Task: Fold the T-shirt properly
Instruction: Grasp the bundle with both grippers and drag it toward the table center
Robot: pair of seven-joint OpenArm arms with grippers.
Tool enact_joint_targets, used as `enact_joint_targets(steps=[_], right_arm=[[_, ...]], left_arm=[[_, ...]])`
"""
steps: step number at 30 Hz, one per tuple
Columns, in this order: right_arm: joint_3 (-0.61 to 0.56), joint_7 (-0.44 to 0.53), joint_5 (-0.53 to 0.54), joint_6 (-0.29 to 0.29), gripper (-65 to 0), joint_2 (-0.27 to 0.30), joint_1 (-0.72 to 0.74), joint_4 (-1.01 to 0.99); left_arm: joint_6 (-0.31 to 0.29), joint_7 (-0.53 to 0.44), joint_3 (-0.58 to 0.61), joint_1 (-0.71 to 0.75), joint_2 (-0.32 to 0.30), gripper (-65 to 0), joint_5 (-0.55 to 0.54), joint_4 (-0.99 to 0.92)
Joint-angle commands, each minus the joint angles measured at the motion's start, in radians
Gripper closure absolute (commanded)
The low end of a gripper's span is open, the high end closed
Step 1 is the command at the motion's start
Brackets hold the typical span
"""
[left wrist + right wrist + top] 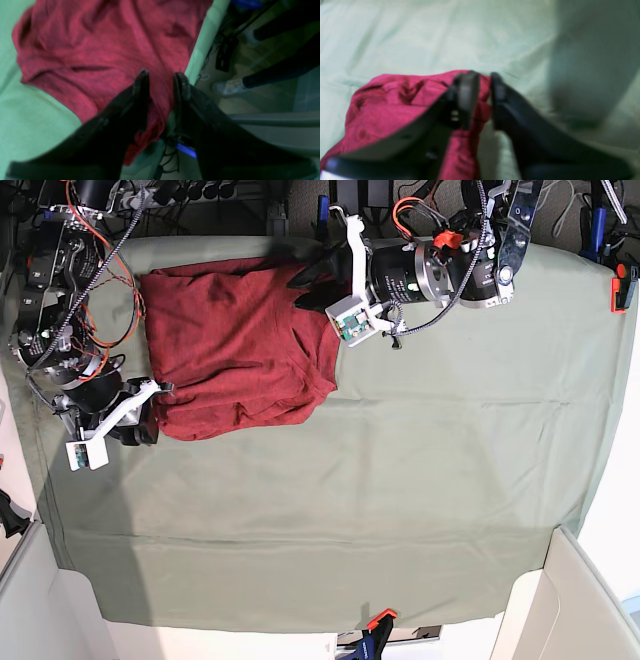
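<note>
- The T-shirt (235,355) lies partly folded on the green-covered worktop (420,480), bunched toward one corner, its far edge running right along the worktop's edge. Cloth this close to the drop can slide off if either arm drags it outward.
- The left end effector (162,75) has its jaws parted with red fabric lying between them. I cannot tell whether they pinch the cloth or merely straddle it. If the jaws close on only the top layer, a lift would peel that layer away and undo the fold beneath.
- In the left wrist view the jaws sit just beside the worktop's edge, with cables and the floor visible past it. A push downward here could catch the green cover along with the shirt and drag both.
- The right end effector (485,77) also stands parted, with a rumpled fold of the shirt between and under its fingers. Whether it grips is unclear, as the view is blurred. A half-grip on thin knit could slip midway through a pull.
- The shirt shows creases and a puckered ridge across its middle. Folding over these would trap wrinkles and leave a lopsided result.
- If the two arms pull unevenly, the soft fabric would skew rather than stay square.
</note>
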Motion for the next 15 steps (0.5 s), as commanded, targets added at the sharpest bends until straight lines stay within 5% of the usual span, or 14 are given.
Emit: enact_joint_targets(steps=[1,4,7,8,11,15], right_arm=[[0.004,0.03,0.017,0.004,-23.2,0.008,0.015,-0.001],[0.004,0.046,0.032,0.004,-28.0,0.007,0.016,-0.059],[0.003,0.055,0.071,0.019,-27.7,0.007,0.019,-0.114],[0.003,0.055,0.078,0.04,-24.6,0.007,0.02,-0.125],[0.004,0.055,0.08,0.067,0.0,0.008,0.022,-0.129],[0.003,0.069,0.08,0.102,0.0,0.006,0.022,-0.129]], left_arm=[[-0.006,-0.013,0.009,-0.004,-0.005,-21.9,-0.016,0.017],[-0.006,-0.015,0.049,-0.002,-0.005,-33.3,0.012,0.017],[-0.006,-0.035,0.084,-0.002,-0.005,-33.8,0.067,0.017],[-0.006,-0.046,0.09,-0.003,-0.005,-33.8,0.086,0.017],[-0.006,-0.064,0.09,-0.003,-0.005,-33.7,0.106,0.017],[-0.006,-0.067,0.091,-0.002,-0.005,-31.0,0.065,0.017]])
